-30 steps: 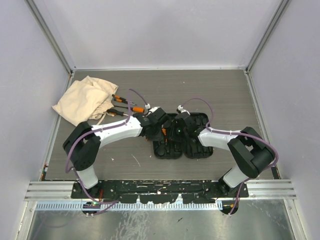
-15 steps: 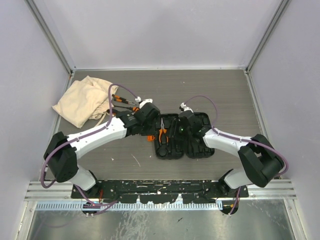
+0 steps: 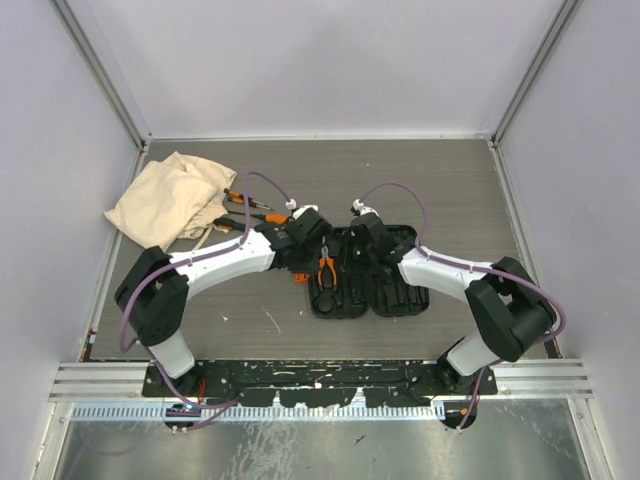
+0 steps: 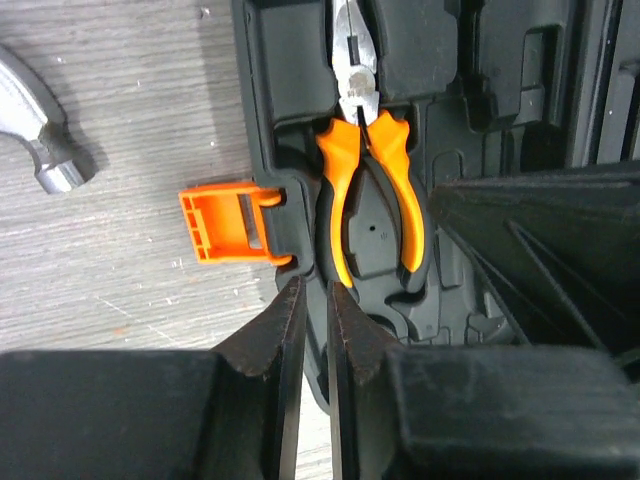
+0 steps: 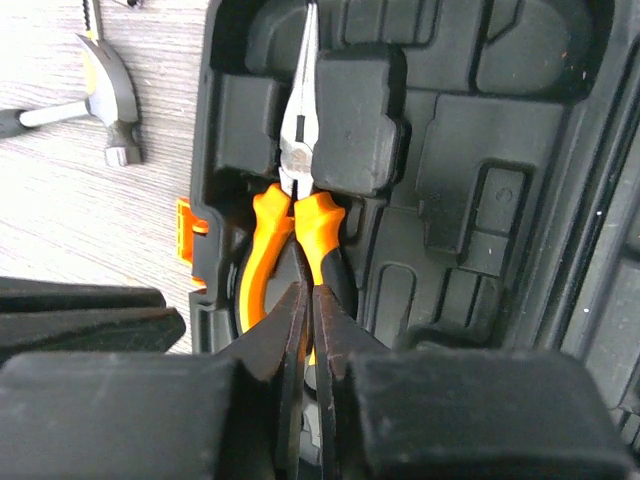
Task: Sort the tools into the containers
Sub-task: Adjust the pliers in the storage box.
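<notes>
Orange-handled pliers point(image 3: 325, 268) lie in a moulded slot of the open black tool case point(image 3: 400, 290), nose pointing away. My left gripper point(image 4: 310, 292) is shut to a thin slit with nothing in it, hovering over the case's left rim just below the pliers point(image 4: 368, 150). The right gripper point(image 5: 308, 292) is shut too, its tips right above the pliers' point(image 5: 295, 200) right handle; contact cannot be told. A small hammer point(image 5: 105, 105) lies on the table left of the case point(image 5: 480, 130). Screwdrivers point(image 3: 243, 202) rest by the cloth.
A beige cloth bag point(image 3: 165, 198) is crumpled at the back left. An orange latch point(image 4: 222, 222) sticks out from the case's left side. Both arms crowd together over the case's left half. Walls close in the table on three sides.
The left gripper pulled away to the left, uncovering the pliers in the case, then came back to the case's left rim. Both grippers closed further.
</notes>
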`<state>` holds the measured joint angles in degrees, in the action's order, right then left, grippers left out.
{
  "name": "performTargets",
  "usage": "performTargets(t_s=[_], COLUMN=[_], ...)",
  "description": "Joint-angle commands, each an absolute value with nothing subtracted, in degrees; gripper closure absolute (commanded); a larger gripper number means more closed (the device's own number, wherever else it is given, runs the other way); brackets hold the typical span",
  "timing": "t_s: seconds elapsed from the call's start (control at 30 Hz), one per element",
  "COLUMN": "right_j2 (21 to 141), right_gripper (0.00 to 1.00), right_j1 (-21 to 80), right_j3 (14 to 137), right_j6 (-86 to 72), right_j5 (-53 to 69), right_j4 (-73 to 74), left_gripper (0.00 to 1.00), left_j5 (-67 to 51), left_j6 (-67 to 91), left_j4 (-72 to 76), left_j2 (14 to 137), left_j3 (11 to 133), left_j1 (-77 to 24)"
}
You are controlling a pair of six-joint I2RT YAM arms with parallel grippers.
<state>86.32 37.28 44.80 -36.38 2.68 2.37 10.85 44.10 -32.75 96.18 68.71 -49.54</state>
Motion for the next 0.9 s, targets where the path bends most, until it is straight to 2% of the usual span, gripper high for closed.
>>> performTargets(t_s=[0.0, 0.87], right_j2=[86.74, 90.11], right_gripper=[0.87, 0.88], right_j1=[37.06, 37.08], right_j3=[46.66, 44.49], right_j6=[-35.41, -35.77], right_j5=[3.04, 5.67], right_j4=[3.08, 2.42], left_gripper=[0.86, 0.89], left_j5=[9.56, 7.66], left_j6=[42.02, 39.04], left_j4=[-28.88, -30.28], left_j2=[97.87, 109.13], left_j3=[72.88, 80.83], left_j1=[-47.80, -46.33])
